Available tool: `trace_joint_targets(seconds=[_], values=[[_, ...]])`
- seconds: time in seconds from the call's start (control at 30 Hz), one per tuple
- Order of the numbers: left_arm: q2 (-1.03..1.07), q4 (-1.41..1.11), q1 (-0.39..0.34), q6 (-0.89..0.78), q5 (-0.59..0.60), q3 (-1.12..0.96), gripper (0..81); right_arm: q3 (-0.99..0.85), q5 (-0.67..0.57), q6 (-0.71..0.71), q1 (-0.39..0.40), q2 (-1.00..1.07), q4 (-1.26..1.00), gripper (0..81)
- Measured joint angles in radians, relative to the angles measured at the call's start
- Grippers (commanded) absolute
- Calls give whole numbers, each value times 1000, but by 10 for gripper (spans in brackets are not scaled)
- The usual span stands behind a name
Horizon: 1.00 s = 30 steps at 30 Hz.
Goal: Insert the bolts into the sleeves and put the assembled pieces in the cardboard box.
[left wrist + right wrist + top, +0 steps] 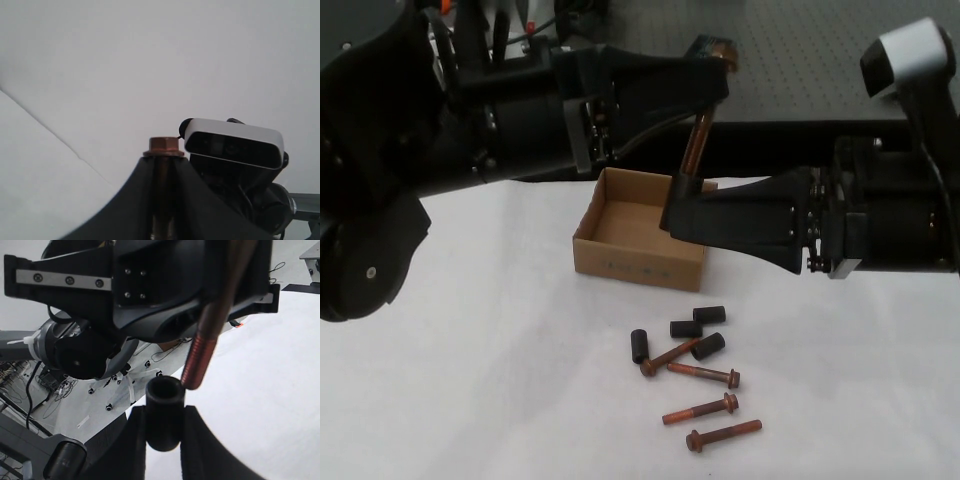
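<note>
In the high view, a bolt (697, 140) is held by the left gripper (708, 105) above the cardboard box (620, 262). Its tip is pointed down at a sleeve (678, 190) gripped by the right gripper (672, 213). Four loose sleeves (685, 328) and four loose bolts (705, 375) lie on the white sheet (470, 380).

In the left wrist view, the bolt is clamped just under its head.

In the right wrist view, the sleeve is pinched with its mouth open, and the threaded tip is seen beside the rim, not yet inside. The tip should be centred over the bore and the shank aligned before it is pushed.
</note>
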Motion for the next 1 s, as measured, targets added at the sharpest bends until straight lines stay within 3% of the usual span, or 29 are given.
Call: trace_joint_targets(seconds=[1.0], values=[[0,3,0,-35,15,0,6,0,49,-19,0,0,22,19]])
